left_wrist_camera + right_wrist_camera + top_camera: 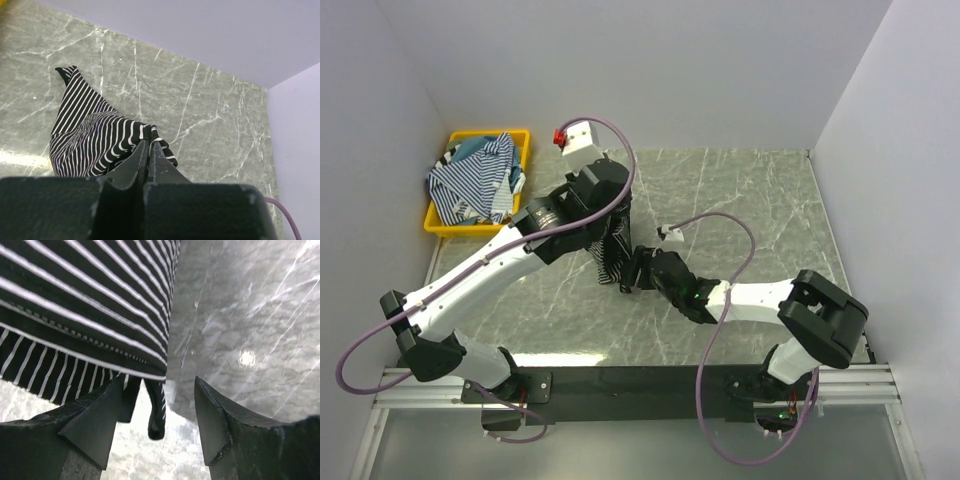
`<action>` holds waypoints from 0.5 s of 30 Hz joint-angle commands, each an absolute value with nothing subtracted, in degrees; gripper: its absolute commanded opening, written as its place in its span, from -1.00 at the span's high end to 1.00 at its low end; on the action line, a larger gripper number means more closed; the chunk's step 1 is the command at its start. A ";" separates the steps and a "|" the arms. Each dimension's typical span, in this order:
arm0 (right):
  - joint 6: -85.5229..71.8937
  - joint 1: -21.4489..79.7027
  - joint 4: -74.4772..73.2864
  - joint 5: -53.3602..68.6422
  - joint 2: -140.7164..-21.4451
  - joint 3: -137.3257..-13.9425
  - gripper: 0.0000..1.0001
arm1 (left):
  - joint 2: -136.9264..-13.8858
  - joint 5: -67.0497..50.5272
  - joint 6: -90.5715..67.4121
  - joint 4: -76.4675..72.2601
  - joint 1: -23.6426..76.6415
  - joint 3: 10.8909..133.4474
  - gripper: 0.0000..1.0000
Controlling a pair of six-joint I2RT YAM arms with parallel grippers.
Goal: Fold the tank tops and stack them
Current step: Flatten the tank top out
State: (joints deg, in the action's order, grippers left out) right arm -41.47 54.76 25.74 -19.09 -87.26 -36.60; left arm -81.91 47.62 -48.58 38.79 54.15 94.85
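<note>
The black tank top with thin white stripes hangs in the middle of the marble table. My left gripper is shut on its upper edge and holds it up; in the left wrist view the fabric bunches at the closed fingertips. My right gripper is open beside the hanging lower edge. In the right wrist view the striped hem and a dangling strap sit between the spread fingers. Blue-and-white striped tops and a teal one lie in the bin.
The yellow plastic bin stands at the table's back left. White walls close in the left, back and right sides. Purple cables loop over both arms. The marble table stretches beneath and behind the arms.
</note>
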 commanded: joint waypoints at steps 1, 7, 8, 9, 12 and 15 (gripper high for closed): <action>-41.05 54.93 28.47 -23.99 -86.49 -39.99 -0.34 | -79.28 47.20 -46.41 37.00 53.79 98.09 0.99; -37.89 55.02 28.04 -26.10 -88.06 -45.26 -0.45 | -78.22 46.49 -45.88 36.56 53.88 98.00 0.99; -37.71 55.02 28.12 -26.71 -88.41 -45.79 -0.45 | -78.14 46.41 -45.88 36.56 53.79 98.00 0.99; -37.62 54.93 28.12 -27.50 -89.11 -46.75 -0.44 | -78.05 46.41 -45.88 36.74 53.79 98.09 0.99; -37.62 54.49 29.53 -28.91 -90.00 -47.37 -0.40 | -77.52 46.41 -45.70 37.00 53.88 98.17 0.99; -37.35 53.62 29.53 -29.35 -91.05 -49.04 -0.33 | -76.82 46.58 -45.26 37.00 53.79 98.26 0.99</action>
